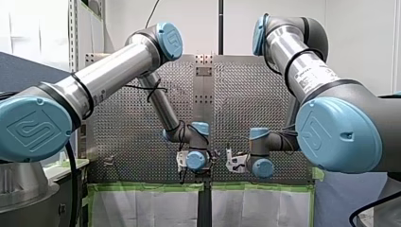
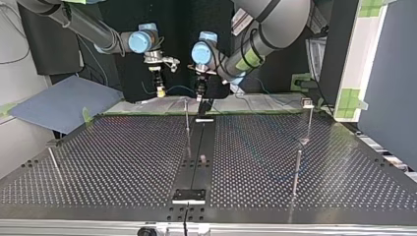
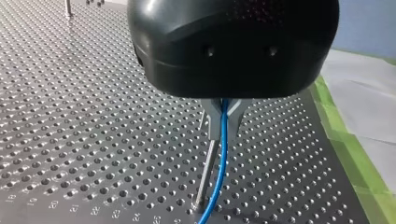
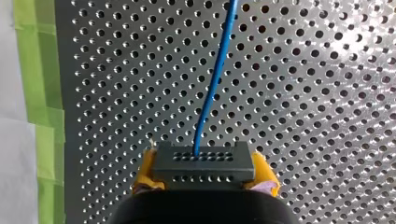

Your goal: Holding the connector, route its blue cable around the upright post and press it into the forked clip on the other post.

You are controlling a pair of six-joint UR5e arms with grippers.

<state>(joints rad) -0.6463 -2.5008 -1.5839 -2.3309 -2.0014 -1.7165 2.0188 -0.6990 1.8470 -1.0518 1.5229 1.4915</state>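
Right wrist view first: you can see the right gripper (image 4: 204,173) clamped on the dark connector (image 4: 203,159), its yellow pads (image 4: 145,171) pressed against the connector's two ends. The blue cable (image 4: 212,88) leaves the connector's face and runs straight ahead of the gripper over the table (image 4: 327,93), with green tape (image 4: 35,70) along the table's edge off to one side. In the left wrist view the left gripper (image 3: 224,128) has its metal fingers (image 3: 211,116) so close together that only the cable fits between them, so it grips the cable, which hangs below the fingertips in a soft curve. A thin post (image 3: 204,175) stands on the table just beside the cable, under the fingers (whether the two touch, you cannot tell). Look at the top view and you find both grippers side by side at the table's far edge, above its surface and apart from each other: the right one at about eleven o'clock, the left one at twelve. The middle post (image 2: 187,123) stands just off the left gripper, on its seven o'clock side. Another post (image 2: 309,120), at about two o'clock on the table, carries a small block (image 2: 308,103) at its top (too small to say whether it is forked). The cable, held at the grippers, is well apart from it.
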